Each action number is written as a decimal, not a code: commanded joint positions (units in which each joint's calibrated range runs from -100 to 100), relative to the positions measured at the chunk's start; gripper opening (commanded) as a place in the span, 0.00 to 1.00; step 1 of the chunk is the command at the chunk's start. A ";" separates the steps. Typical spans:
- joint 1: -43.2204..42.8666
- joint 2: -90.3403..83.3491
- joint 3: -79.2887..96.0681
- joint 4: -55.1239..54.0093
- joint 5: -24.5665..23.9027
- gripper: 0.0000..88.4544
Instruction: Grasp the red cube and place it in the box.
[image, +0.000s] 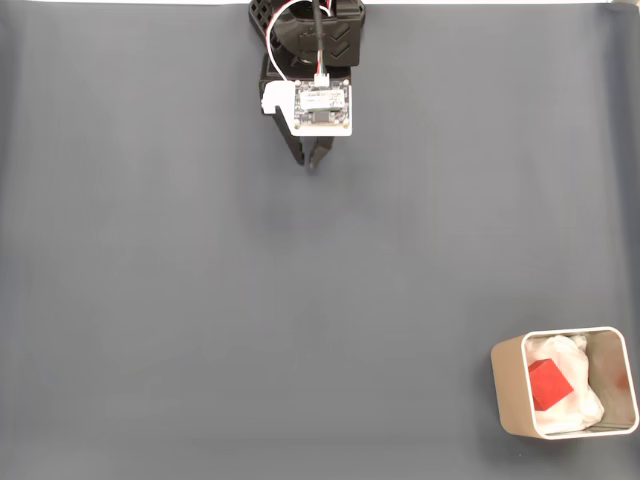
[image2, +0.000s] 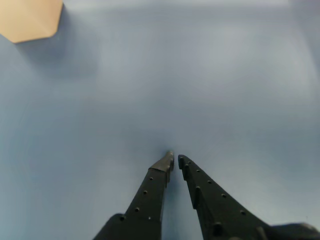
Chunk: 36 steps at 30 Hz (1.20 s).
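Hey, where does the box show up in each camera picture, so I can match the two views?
Fixed view: the box sits at the bottom right corner, with the red cube inside on white paper.
Wrist view: a tan corner, probably the box, cut off at the top left edge; its inside is out of frame.
Shared landmark: the gripper, top centre in the fixed view, rising from the bottom edge in the wrist view.

In the fixed view, the small red cube (image: 548, 384) lies inside the beige rounded-corner box (image: 507, 385) at the table's (image: 200, 300) lower right, well apart from the pincer (image: 311, 160) at top centre.
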 joint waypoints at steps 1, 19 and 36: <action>-0.44 -0.69 0.81 4.28 0.05 0.00; -1.50 -0.69 0.81 13.21 0.49 0.00; -1.07 -0.69 0.81 13.29 -0.10 0.00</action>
